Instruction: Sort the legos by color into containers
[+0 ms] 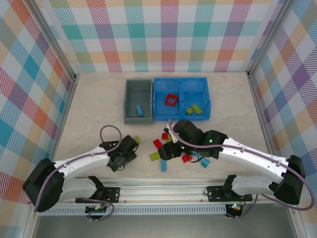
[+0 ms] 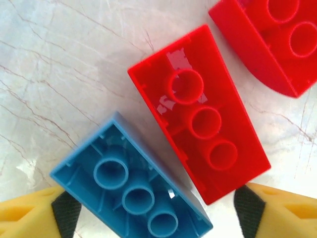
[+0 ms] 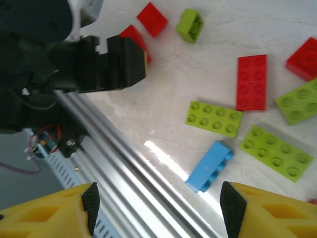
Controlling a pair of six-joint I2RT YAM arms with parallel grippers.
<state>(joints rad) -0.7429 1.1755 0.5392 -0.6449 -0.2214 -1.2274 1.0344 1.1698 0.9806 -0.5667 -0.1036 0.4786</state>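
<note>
My left gripper [image 2: 158, 220] is open and low over the table. An upturned light blue lego [image 2: 133, 193] lies between its pads, with an upturned red lego [image 2: 198, 114] beside it and another red one [image 2: 277, 39] further off. My right gripper [image 3: 161, 210] stands open and holds nothing; a blue lego [image 3: 210, 166] lies just beyond its fingertips. Around it lie lime green plates [image 3: 214, 118], [image 3: 276, 152] and a red brick [image 3: 251, 82]. The grey container [image 1: 130, 101] holds a blue lego [image 1: 140, 111]. The blue container [image 1: 182, 82] holds a red frame [image 1: 171, 99] and green legos [image 1: 193, 109].
Loose legos lie scattered between the two arms [image 1: 158, 154]. A lone green brick [image 1: 136, 140] sits by the left gripper [image 1: 121, 158]. The aluminium rail [image 3: 124, 163] runs along the table's near edge. Checked walls enclose the table.
</note>
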